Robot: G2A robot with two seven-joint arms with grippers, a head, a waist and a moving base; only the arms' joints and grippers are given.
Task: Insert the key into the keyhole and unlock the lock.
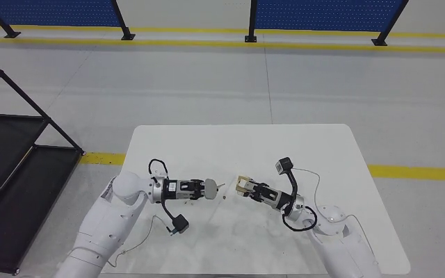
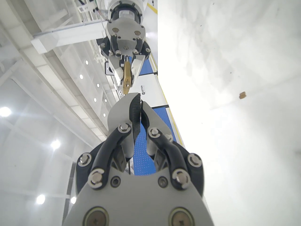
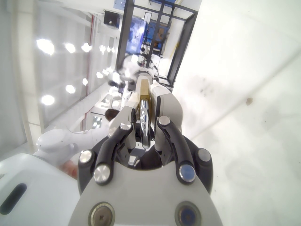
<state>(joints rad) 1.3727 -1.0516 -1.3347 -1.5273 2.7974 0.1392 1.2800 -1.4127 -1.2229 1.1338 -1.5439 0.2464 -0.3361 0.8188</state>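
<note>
A brass padlock (image 1: 242, 185) is held above the white table (image 1: 278, 146) with my right gripper (image 1: 245, 187) shut on it. In the right wrist view its chrome shackle (image 3: 144, 118) points back toward the wrist and the brass body (image 3: 143, 88) points away. My left gripper (image 1: 208, 187) faces it from a short gap, shut on a thin key (image 1: 220, 185) whose tip points at the lock. In the left wrist view my left gripper (image 2: 140, 104) sits just short of the padlock's (image 2: 127, 78) keyhole end; the key itself is hidden between the pads.
A small brown crumb (image 2: 242, 95) lies on the table under the grippers. A black metal rack (image 1: 28, 174) stands off the table's left side. Blue barriers (image 1: 320, 14) stand far behind on the floor.
</note>
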